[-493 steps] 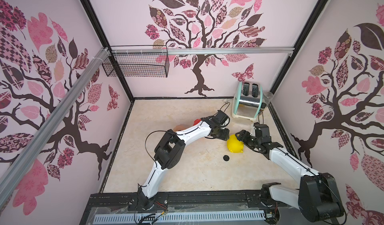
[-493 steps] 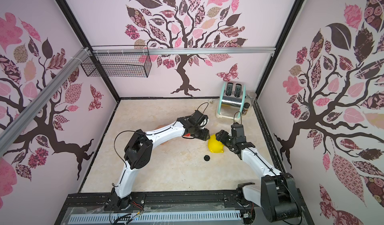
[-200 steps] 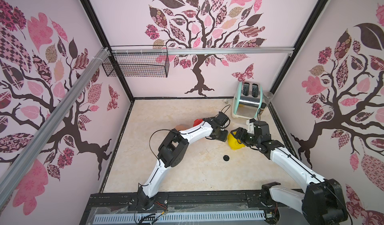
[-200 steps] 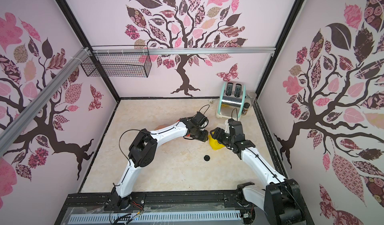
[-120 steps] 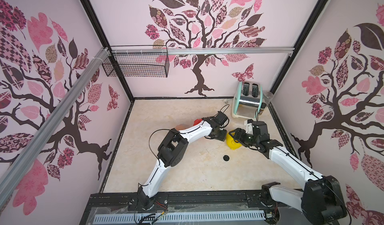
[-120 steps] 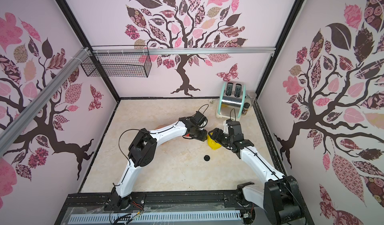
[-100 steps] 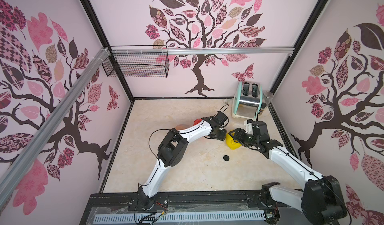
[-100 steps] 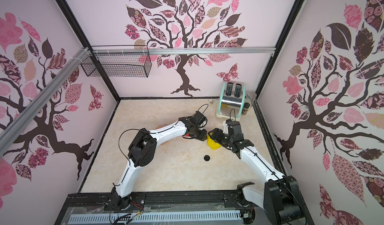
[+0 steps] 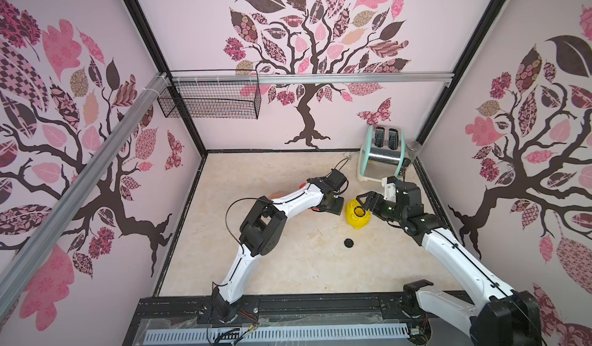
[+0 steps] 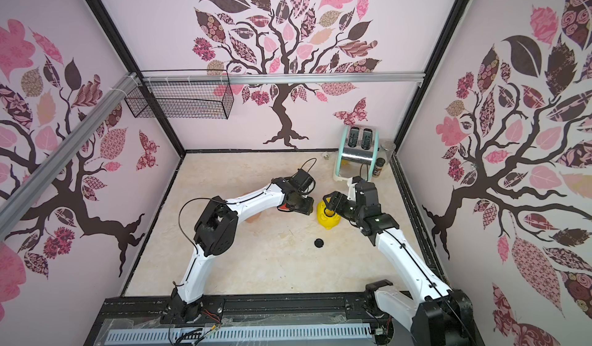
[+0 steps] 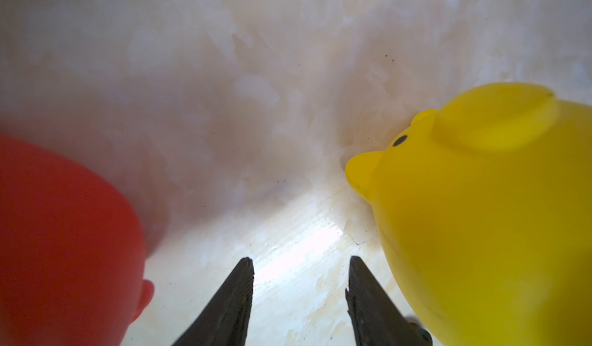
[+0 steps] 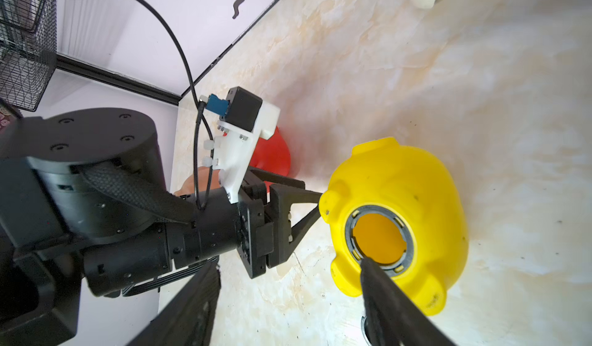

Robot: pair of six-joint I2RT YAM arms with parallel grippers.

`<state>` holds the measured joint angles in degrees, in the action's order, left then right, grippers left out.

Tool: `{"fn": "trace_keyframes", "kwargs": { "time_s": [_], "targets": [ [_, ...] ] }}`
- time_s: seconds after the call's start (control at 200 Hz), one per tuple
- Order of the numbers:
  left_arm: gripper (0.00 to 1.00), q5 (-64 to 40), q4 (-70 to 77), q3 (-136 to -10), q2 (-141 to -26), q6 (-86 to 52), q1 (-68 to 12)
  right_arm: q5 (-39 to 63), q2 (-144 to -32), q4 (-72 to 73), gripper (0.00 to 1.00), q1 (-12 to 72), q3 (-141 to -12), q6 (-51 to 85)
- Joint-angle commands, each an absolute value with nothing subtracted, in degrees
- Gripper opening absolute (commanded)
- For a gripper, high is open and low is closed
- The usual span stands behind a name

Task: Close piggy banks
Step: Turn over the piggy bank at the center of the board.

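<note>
My left gripper (image 11: 299,259) and right gripper (image 9: 361,204) flank the yellow piggy bank (image 12: 416,174), lying belly-hole-up on the table (image 9: 288,264), both jaws apart and empty, so I should leave it and fetch the black plug (image 9: 348,242).

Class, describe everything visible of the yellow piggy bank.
The yellow piggy bank is glossy plastic with ears, a dot eye and stubby feet. It lies belly up, its black-ringed hole unplugged. A fingertip of the right gripper rests at the ring; a finger of the left gripper is at a foot.
</note>
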<state>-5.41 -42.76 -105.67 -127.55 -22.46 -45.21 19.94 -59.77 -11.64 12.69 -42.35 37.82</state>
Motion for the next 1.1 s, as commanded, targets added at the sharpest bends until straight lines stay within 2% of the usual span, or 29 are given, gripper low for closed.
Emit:
{"fn": "trace_keyframes", "kwargs": {
  "time_s": [0.0,0.185,0.335,0.635,0.83,1.095],
  "targets": [
    [0.51,-4.48,-44.05,-105.38,-123.06,-21.73,-44.97,17.14,-58.33,-17.5,0.72,13.1,-44.85,34.1],
    [0.51,-4.06,-44.84,-103.28,-116.66,-21.52,-44.94,17.18,-54.19,-22.96,0.71,13.1,-45.03,30.91],
    [0.51,-1.28,-45.82,-98.14,-107.06,-22.23,-45.02,19.23,-48.99,-29.82,0.71,13.1,-45.49,29.32],
    [0.53,0.88,-44.01,-77.26,-77.72,-21.06,-45.35,22.16,-41.35,-38.93,0.69,13.1,-44.09,28.57],
    [0.53,5.22,-50.13,-65.06,-58.03,-17.9,-45.36,24.1,-38.13,-42.27,0.68,13.1,-41.28,28.28],
    [0.54,11.37,-54.27,-55.77,-38.4,-17.57,-45.35,25.85,-37.5,-41.66,0.59,13.1,-36.85,29.58]
  ]
}}
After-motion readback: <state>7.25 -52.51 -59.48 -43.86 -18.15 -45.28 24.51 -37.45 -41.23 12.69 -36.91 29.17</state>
